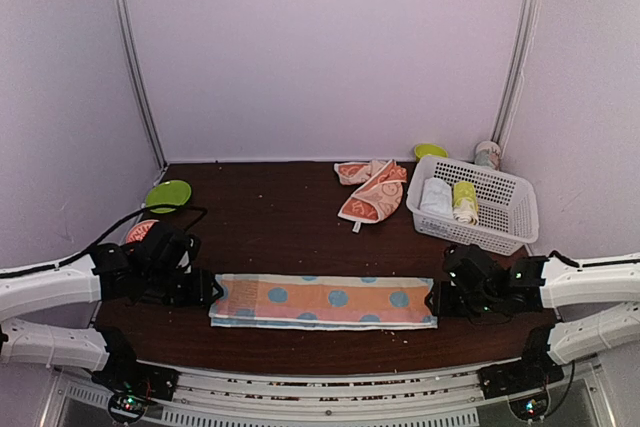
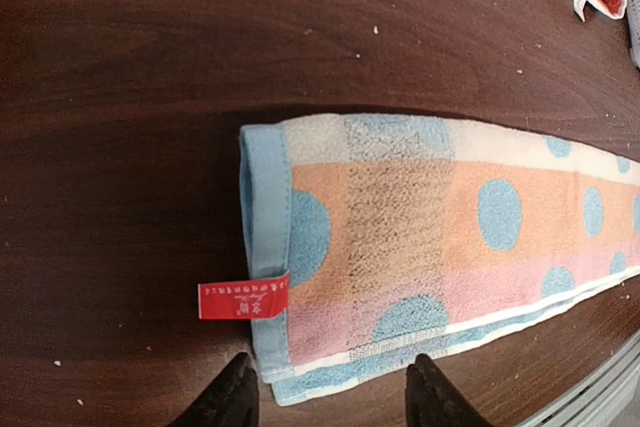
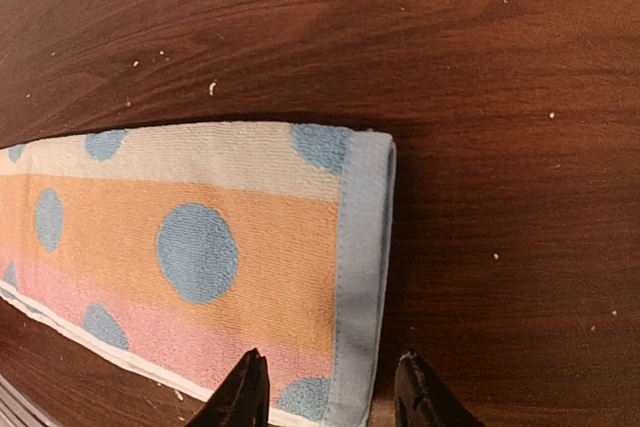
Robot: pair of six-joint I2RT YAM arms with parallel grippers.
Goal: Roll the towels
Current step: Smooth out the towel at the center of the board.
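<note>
A dotted towel (image 1: 325,300), orange, pink and cream with blue dots and a light blue hem, lies flat on the dark table, folded into a long strip. My left gripper (image 1: 205,292) hovers at its left end. In the left wrist view the left gripper (image 2: 330,359) stands open over the near corner of the towel (image 2: 420,237), beside a red label (image 2: 243,299). My right gripper (image 1: 435,299) is at the right end. The right gripper (image 3: 331,357) is open astride the blue hem (image 3: 362,267). An orange patterned towel (image 1: 372,190) lies crumpled at the back.
A white basket (image 1: 505,217) at the right rear holds a white roll (image 1: 436,197) and a yellow-green roll (image 1: 465,200). A green plate (image 1: 167,195) sits at the left rear. A cup (image 1: 487,154) and a small green dish (image 1: 430,151) stand by the back wall.
</note>
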